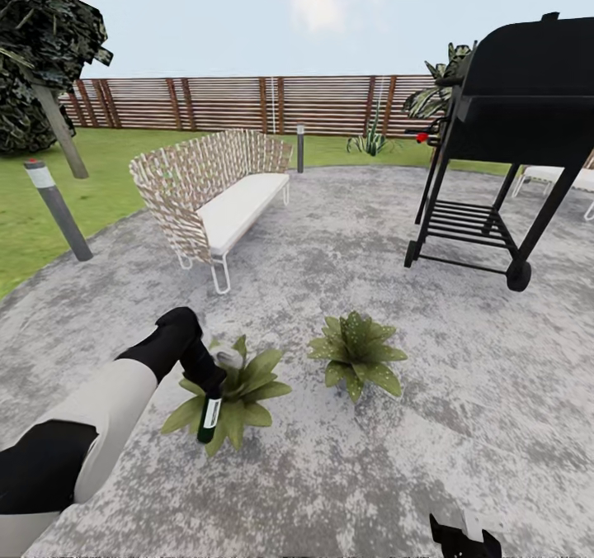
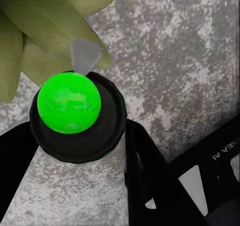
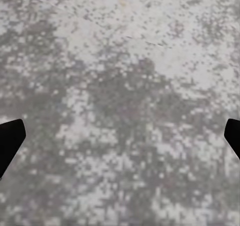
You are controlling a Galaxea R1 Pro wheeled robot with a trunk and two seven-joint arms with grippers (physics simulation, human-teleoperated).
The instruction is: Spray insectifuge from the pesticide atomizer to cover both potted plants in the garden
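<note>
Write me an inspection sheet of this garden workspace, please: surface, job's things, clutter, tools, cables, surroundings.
Surface: grey mottled paving, lawn beyond it.
Job's things: atomizer in the left tool, over the near plant; far plant stands apart beside it.
Clutter: nothing seen.
Tools: left shut on the atomizer, its green end facing the wrist camera; right tool open over bare paving.
Cables: nothing seen.
Surroundings: wicker seat, black grill, lamp posts, slat fence, trees.
</note>
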